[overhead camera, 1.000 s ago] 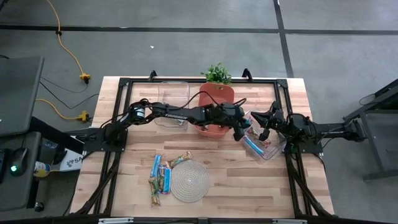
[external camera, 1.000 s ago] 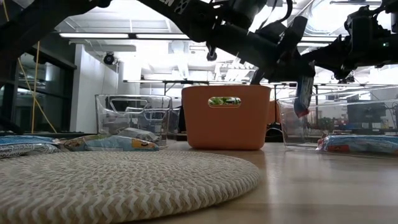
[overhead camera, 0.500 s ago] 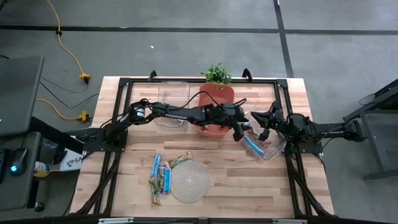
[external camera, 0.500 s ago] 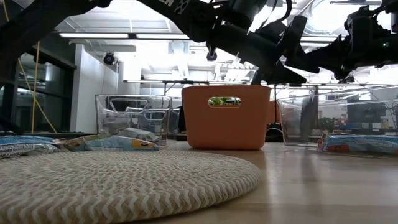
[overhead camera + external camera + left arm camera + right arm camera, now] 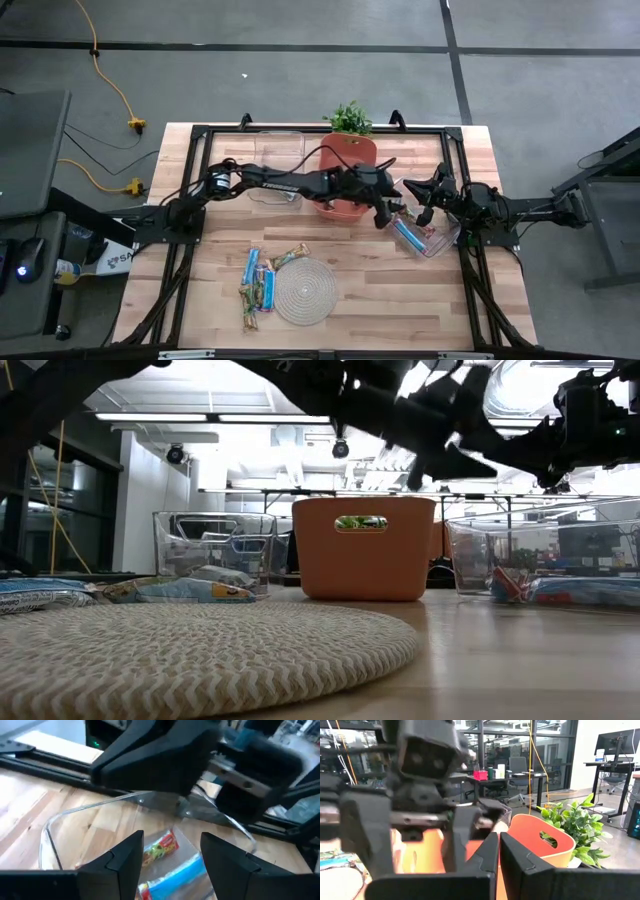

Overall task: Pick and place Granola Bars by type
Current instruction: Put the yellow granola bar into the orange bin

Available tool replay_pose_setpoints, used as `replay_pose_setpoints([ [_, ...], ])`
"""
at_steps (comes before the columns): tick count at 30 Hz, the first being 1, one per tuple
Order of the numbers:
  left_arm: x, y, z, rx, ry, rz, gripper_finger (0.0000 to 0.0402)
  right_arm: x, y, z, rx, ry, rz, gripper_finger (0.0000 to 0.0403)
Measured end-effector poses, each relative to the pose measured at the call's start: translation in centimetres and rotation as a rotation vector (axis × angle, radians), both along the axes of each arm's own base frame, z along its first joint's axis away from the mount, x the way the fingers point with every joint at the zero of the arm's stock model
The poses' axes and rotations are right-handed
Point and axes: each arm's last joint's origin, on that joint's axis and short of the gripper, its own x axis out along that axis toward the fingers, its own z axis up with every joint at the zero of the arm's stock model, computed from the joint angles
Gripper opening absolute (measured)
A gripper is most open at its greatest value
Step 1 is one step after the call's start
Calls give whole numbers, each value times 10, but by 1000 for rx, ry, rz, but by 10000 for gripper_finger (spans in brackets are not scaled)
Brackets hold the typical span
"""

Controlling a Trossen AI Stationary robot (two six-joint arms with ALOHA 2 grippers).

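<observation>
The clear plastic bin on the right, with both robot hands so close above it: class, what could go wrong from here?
1. The open left hand and the shut right hand hang close together; they could collide.
2. The clear plastic bin lies askew near them; a bump might shift it, spilling the red-wrapped bar.

One camera looks straight down on the whole bench [image 5: 400, 300]; another sits at bench-top level, facing the room. Wrist cameras sit close. Overhead and level views share the orange basket [image 5: 345, 160].
</observation>
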Motion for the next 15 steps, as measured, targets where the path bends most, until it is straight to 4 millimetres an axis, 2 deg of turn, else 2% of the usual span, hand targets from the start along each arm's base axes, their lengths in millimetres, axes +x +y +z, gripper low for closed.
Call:
replay_pose_setpoints([
  [6,-12,-3,33,57,-36,5,195,0,0,0,0,1,0,0],
  [11,-33,-5,69,36,-23,5,195,0,0,0,0,0,0,0],
  [15,-51,-13,89,15,27,-3,195,0,0,0,0,-1,0,0],
])
